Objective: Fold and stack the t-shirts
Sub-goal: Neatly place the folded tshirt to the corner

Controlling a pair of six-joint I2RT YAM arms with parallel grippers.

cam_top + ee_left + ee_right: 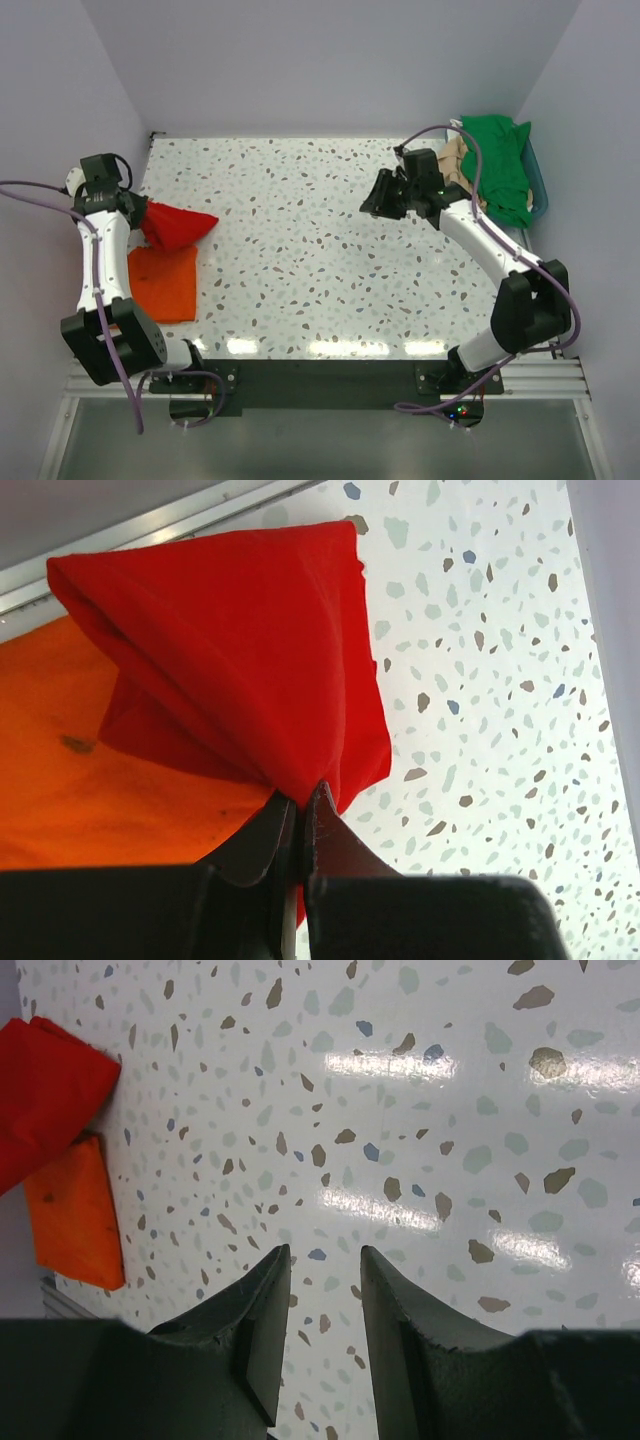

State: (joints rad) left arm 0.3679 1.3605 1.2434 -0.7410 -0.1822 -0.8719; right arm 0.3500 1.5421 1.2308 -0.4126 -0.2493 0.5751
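Observation:
My left gripper [138, 212] is shut on the folded red t-shirt [178, 226] and holds it lifted over the far end of the folded orange t-shirt [165, 282] at the table's left edge. In the left wrist view the red t-shirt [240, 650] hangs from my closed gripper [300, 798] above the orange t-shirt [90, 800]. My right gripper [380, 195] is open and empty above the table's middle right; the right wrist view shows its gripper [325, 1255] open over bare table, with the red t-shirt [50, 1090] and orange t-shirt [75, 1210] far off. A green t-shirt [498, 165] and a tan t-shirt [455, 158] lie in the basket.
The teal plastic basket [538, 180] stands at the far right corner against the wall. White walls close the table on left, back and right. The speckled tabletop [320, 250] stretches between the arms.

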